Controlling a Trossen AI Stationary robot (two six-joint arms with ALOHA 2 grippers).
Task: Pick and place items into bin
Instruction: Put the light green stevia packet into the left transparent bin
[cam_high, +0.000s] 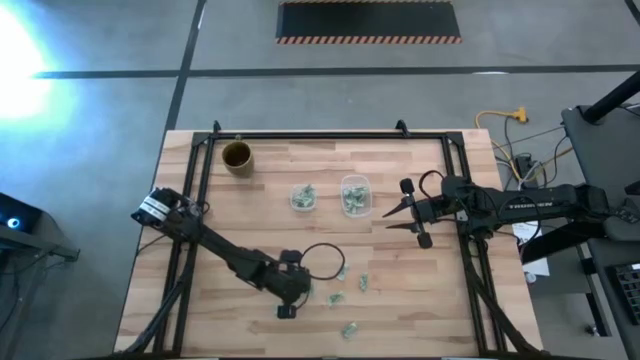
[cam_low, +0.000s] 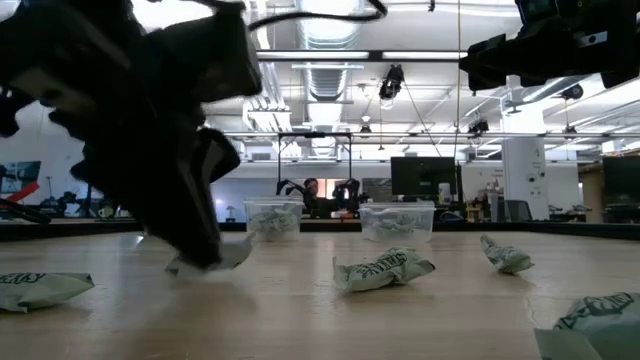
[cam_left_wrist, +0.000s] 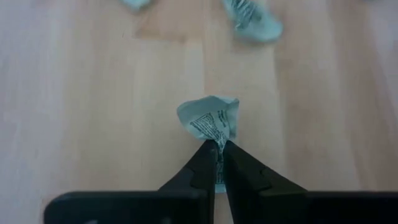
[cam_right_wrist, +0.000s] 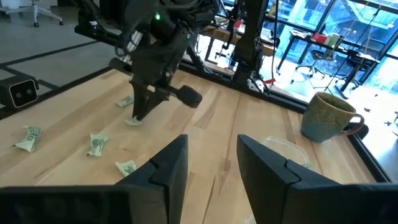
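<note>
Left gripper (cam_left_wrist: 218, 163) low over the table (cam_high: 250, 200), jaws clamped on one green-and-white wrapper piece (cam_left_wrist: 211, 119); most of the piece projects beyond the fingertips. Other loose pieces (cam_high: 336, 298) lie on the wood just beyond and beside these jaws. Two clear tubs (cam_high: 355, 195) holding more pieces stand between the two grippers. Right gripper (cam_right_wrist: 211, 163) held above the table, jaws apart and empty, the tubs just ahead of them. Brown cup (cam_high: 237, 157) at the far edge.
</note>
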